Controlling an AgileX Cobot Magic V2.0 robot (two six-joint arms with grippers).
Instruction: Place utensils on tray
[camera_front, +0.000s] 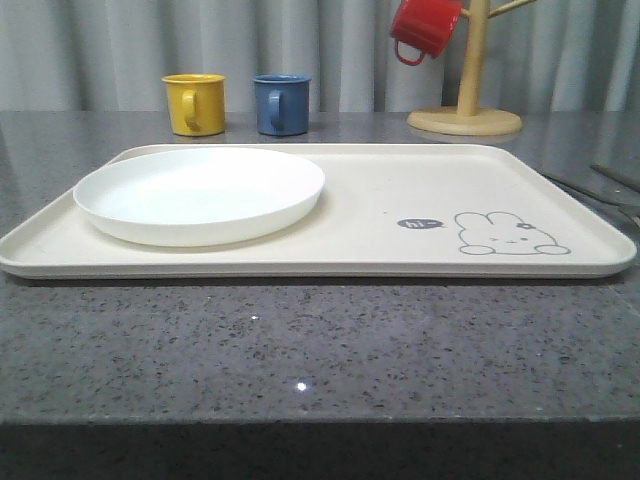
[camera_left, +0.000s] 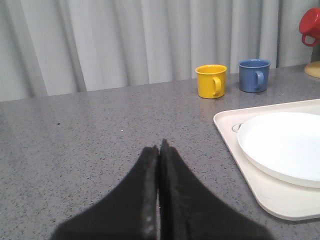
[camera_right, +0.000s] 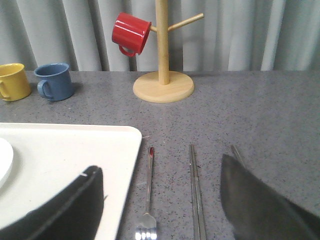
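1. Tray (camera_front: 400, 205): cream, rimmed, lying flat on the grey surface (camera_front: 300, 340); a white plate (camera_front: 200, 195) occupies its left half, leaving the rabbit-marked right half free, presumably to receive the cutlery.
2. Utensils: fork (camera_right: 148, 200) and chopsticks (camera_right: 196, 190) lie parallel on the surface just beside the tray's right edge, none yet on it; the spoon cannot be made out.
3. Right gripper (camera_right: 162, 210): jaws spread wide, straddling fork and chopsticks, apparently poised for a first pick.
4. Left gripper (camera_left: 159, 165): jaws pressed together, empty, over bare surface left of the tray; probably idle.
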